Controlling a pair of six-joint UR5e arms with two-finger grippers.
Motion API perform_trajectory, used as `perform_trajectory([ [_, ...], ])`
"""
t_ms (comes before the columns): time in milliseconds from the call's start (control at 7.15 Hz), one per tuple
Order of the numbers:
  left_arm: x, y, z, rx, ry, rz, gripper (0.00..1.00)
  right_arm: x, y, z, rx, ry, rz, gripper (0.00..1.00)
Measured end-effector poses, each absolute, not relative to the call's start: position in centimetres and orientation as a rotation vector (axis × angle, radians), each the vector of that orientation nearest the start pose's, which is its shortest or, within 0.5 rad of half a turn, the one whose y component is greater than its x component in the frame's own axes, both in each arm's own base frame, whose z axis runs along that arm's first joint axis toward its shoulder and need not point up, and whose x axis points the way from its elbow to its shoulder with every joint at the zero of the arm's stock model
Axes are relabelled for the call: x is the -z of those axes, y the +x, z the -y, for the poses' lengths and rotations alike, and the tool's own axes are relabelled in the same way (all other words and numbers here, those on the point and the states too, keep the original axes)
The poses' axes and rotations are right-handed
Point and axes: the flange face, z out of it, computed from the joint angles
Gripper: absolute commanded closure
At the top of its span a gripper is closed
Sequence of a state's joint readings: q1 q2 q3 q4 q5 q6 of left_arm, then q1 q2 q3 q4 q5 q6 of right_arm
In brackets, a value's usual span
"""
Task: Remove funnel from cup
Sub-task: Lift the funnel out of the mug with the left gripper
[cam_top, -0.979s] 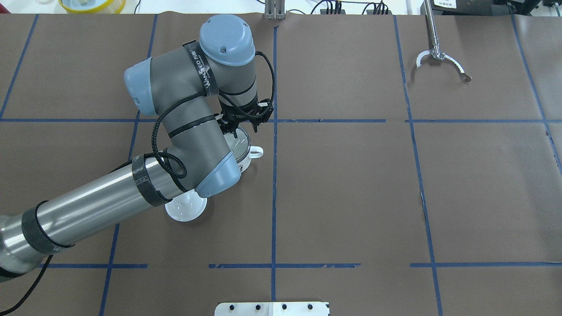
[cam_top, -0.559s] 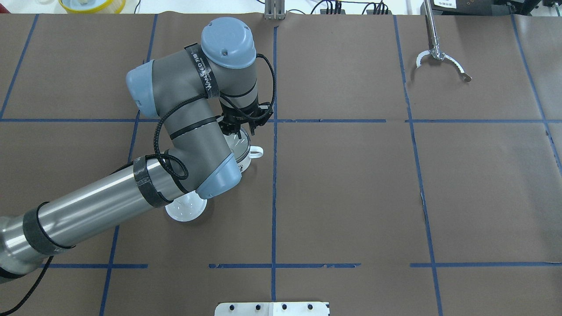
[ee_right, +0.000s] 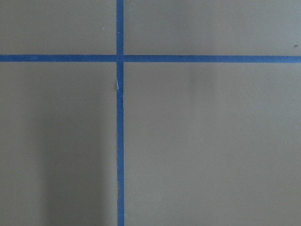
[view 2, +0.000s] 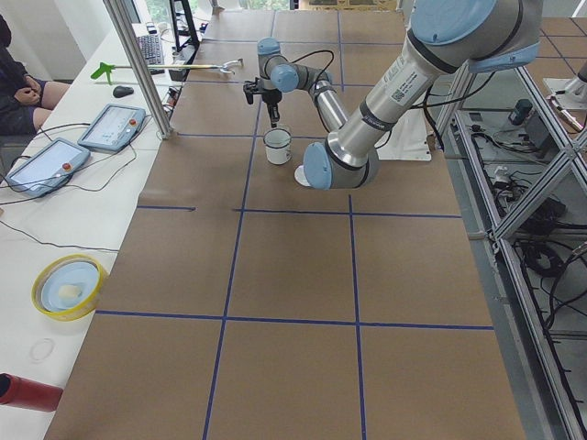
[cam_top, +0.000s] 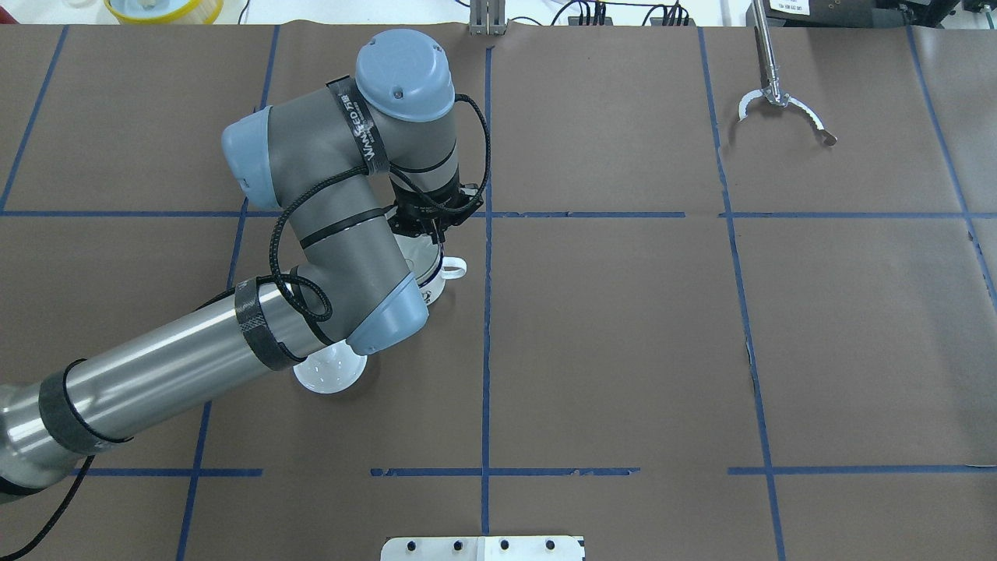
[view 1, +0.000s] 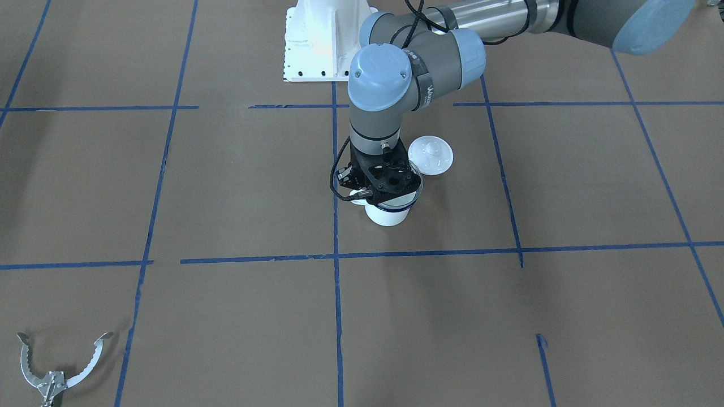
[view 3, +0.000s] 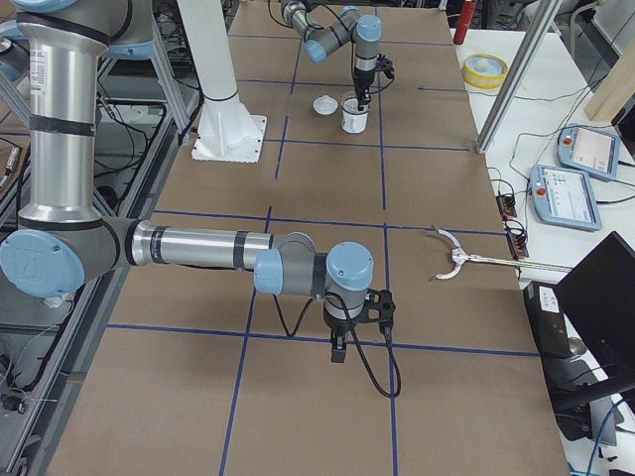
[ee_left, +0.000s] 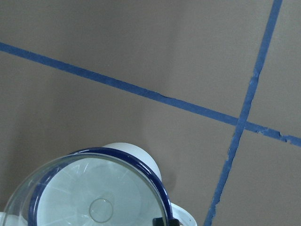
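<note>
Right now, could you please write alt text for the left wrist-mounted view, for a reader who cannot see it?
Seen from above at the bottom left, a clear funnel sits in a white cup with a dark blue rim, with one of the dark fingers at the funnel's edge. Behind them lies brown table paper crossed by blue tape lines.

Grey arm [cam_top: 343, 234], blue joint caps [cam_top: 403, 70], black cable [cam_top: 271, 234]

Tabletop: brown paper-covered tabletop [cam_top: 623, 327], gridded with blue tape lines.
Lid: round white lid with a knob [view 1: 431, 155] — lying flat inside one grid square.
Grabber: long metal reach-grabber [cam_top: 774, 95] — toothed jaws spread, near the tabletop's edge.
Bowl: yellow-rimmed round bowl [view 2: 66, 286], on the white side bench.
</note>
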State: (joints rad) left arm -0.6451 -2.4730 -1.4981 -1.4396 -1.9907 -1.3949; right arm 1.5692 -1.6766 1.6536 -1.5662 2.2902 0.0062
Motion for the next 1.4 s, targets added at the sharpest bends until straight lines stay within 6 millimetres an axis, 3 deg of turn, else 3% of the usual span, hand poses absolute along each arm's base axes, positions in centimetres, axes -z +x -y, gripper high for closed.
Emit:
perform_trajectory([
  [280,-11.8,50.9,50.3,0.288,-0.077,-0.82,1.0,-67.1,6.7,44.6,-0.011,-0.02,0.719,0.0],
  [559,-7.9,45.1,49.1,0.31,-0.033,-0.855,1.0,-67.1,6.7,44.6,-0.011,-0.02,0.719,0.0],
  [699,-6.4,41.8,49.5,0.355,0.014,-0.877,1.0,-67.1,6.7,44.6,-0.011,-0.02,0.719,0.0],
  [839,-5.8,39.9,50.3,0.456,0.06,-0.889,1.0,-67.1,6.7,44.6,-0.011,-0.02,0.719,0.0],
  [1119,-6.6,38.1,53.4,0.759,0.129,-0.957,1.0,-67.1,6.7,44.6,-0.011,-0.02,0.719,0.0],
  [1399,-9.6,39.1,58.5,1.054,0.192,-1.054,1.0,-67.1,6.7,44.6,-0.011,-0.02,0.719,0.0],
])
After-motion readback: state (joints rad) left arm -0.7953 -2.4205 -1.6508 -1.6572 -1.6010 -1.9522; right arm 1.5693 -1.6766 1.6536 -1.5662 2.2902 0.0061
